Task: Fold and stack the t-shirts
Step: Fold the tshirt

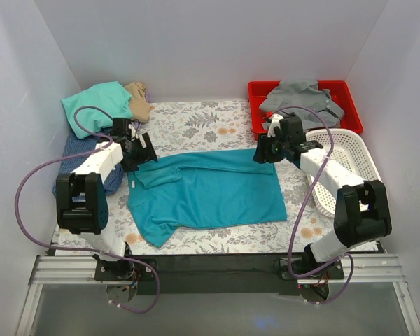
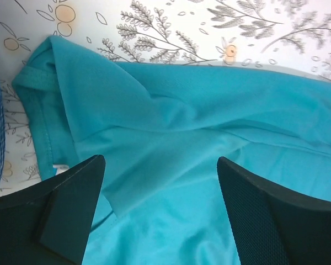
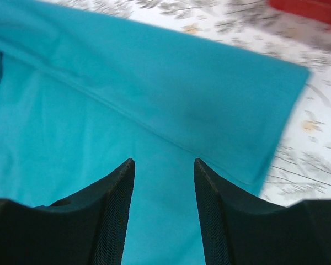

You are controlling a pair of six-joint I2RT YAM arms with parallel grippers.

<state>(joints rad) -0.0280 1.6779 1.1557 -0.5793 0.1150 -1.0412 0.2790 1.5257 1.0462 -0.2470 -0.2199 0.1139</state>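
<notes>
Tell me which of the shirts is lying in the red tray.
The grey shirt, bunched in the red tray far right. The teal shirt lies spread centrally; mint, tan and blue-checked ones are heaped far left.

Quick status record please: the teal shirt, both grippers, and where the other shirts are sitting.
teal t-shirt: flat mid-table, collar toward the left arm, far side folded over onto the body
left gripper: open above the collar end, holding nothing
right gripper: open above the hem end, holding nothing
grey t-shirt: bunched in the red tray, far right
mint t-shirt, tan t-shirt, blue-checked t-shirt: heaped far left
white basket: just nearer than the tray
</notes>
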